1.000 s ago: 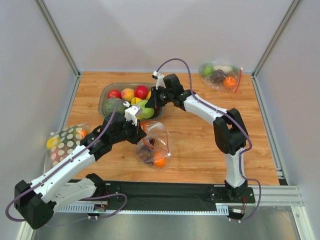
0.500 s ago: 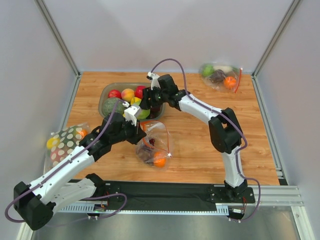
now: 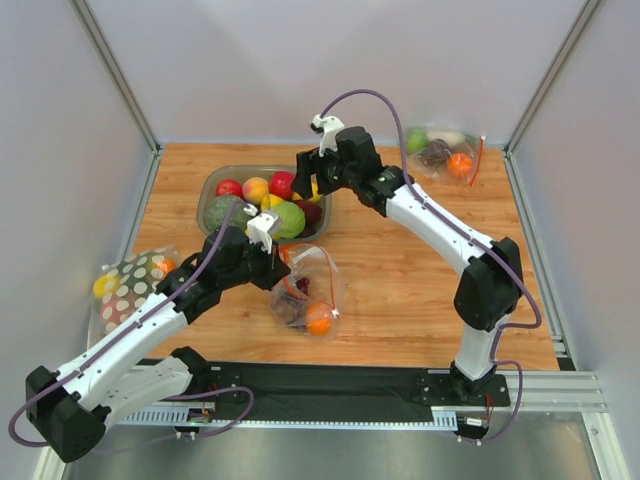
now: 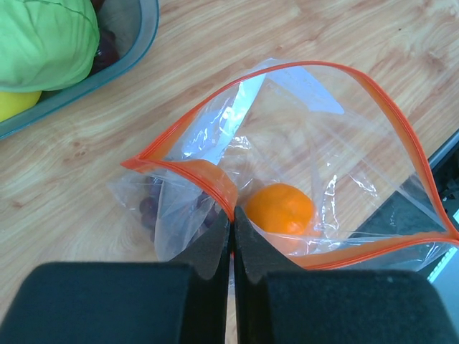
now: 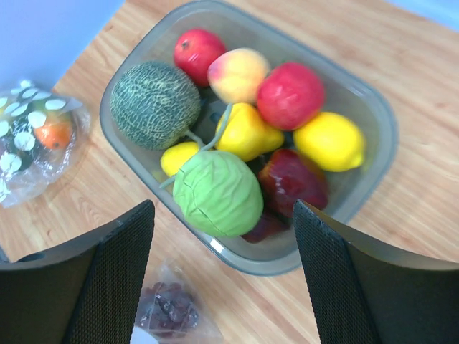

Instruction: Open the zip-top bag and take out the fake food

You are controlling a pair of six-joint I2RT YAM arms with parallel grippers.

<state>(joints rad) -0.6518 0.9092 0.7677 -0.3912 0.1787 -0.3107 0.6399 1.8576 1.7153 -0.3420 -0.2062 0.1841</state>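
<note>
The zip-top bag [image 3: 312, 285] lies open on the wooden table, its orange zip strip [image 4: 344, 79] spread in a wide loop. My left gripper [image 3: 278, 268] [image 4: 232, 217] is shut on the near rim of the bag's mouth. Inside the bag lie a small orange [image 4: 280, 209] [image 3: 318, 319] and a dark purple grape bunch [image 4: 149, 208] [image 5: 166, 308]. A light green round fruit [image 5: 217, 192] [image 3: 288, 218] rests in the grey bin, at its near edge. My right gripper [image 5: 222, 209] [image 3: 308, 188] hangs open above that fruit, holding nothing.
The grey bin [image 3: 213, 182] [image 5: 374, 109] holds red apples, yellow lemons, a peach and a netted green melon [image 5: 155, 104]. A white polka-dot bag [image 3: 135, 280] sits at the left edge. A second clear bag of fruit [image 3: 440, 152] lies at the back right corner.
My right gripper has opened, left the green fruit in the bin and drawn up and back from it. The left gripper has kept its hold on the bag's rim.
</note>
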